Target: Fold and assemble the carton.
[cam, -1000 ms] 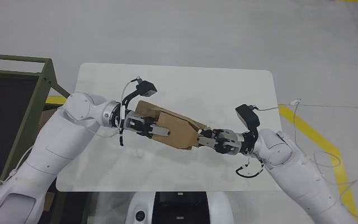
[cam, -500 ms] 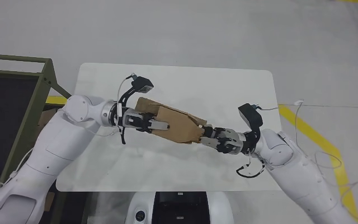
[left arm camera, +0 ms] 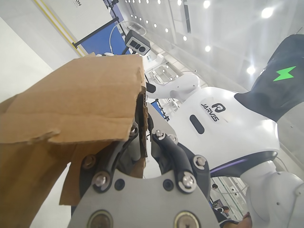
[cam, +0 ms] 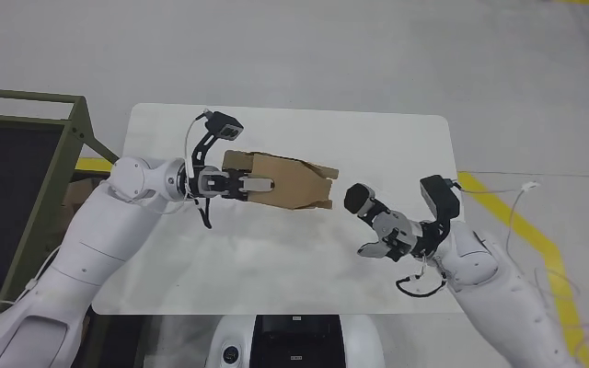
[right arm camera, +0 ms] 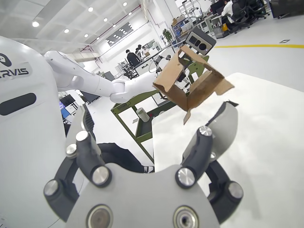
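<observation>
1. From the top, the carton (cam: 290, 181) was held lengthwise above the white bench (cam: 396, 138). The left claw (cam: 250, 184) was clamped on the carton's end nearer the green rack (cam: 55, 138). The right claw (cam: 363, 224) sat just off the carton's opposite end, apart from it, spread wide and holding nothing.
2. At the left wrist, the left claw (left arm camera: 142, 129) was closed tight on a corrugated wall of the carton (left arm camera: 71, 100), one finger on each side of the wall.
3. At the right wrist, the right claw (right arm camera: 156, 110) gaped wide and empty. It faced the open end of the carton (right arm camera: 180, 88), which hung clear of the bench (right arm camera: 261, 124) as a square tube with loose flaps. The green rack (right arm camera: 133, 112) stood behind it.
</observation>
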Available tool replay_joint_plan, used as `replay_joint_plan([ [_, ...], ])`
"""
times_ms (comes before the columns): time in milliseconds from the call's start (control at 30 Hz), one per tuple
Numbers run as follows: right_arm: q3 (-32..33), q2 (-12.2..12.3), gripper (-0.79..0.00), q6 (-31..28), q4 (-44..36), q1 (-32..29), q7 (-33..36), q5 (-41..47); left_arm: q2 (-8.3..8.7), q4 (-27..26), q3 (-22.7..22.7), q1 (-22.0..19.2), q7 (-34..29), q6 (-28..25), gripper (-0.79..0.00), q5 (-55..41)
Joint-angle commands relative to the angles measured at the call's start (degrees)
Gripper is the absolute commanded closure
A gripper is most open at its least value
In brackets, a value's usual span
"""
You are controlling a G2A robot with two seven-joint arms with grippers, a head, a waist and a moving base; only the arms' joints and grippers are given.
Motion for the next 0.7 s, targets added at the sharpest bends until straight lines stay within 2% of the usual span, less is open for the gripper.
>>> replay_joint_plan([
  [0, 0.6, 0.0, -0.785, 0.0, 0.8, -0.7, -0.5, -1.6, -0.33, 0.6, -0.4, 0.1, 0.1, -0.1, 0.0, -1.1],
  [167, 0.4, -0.4, -0.785, 2.9, 0.5, -0.7, -1.2, -6.1, -0.33, 0.6, -0.4, 0.1, 0.1, -0.1, 0.0, -1.1],
  [333, -0.4, -1.0, -0.785, 0.4, -1.0, -0.1, -3.8, -9.6, -0.33, 0.6, -0.4, 0.1, 0.1, -0.1, 0.0, -1.1],
  [433, -0.1, -1.3, -0.785, 0.0, -2.8, -0.4, -5.7, -13.2, -0.49, -0.5, -0.4, 0.8, 2.3, 1.0, 0.0, 0.6],
  [567, 2.6, -1.8, -0.785, 0.0, -6.7, -2.2, -12.5, -20.6, -0.88, -0.8, -0.2, 1.3, 3.4, 1.5, 0.0, 1.7],
  [667, 5.5, -2.3, -0.785, 3.7, -9.0, -5.4, -18.5, -30.0, -1.21, -0.9, 0.2, 1.2, 3.1, 2.2, 0.0, 2.5],
])
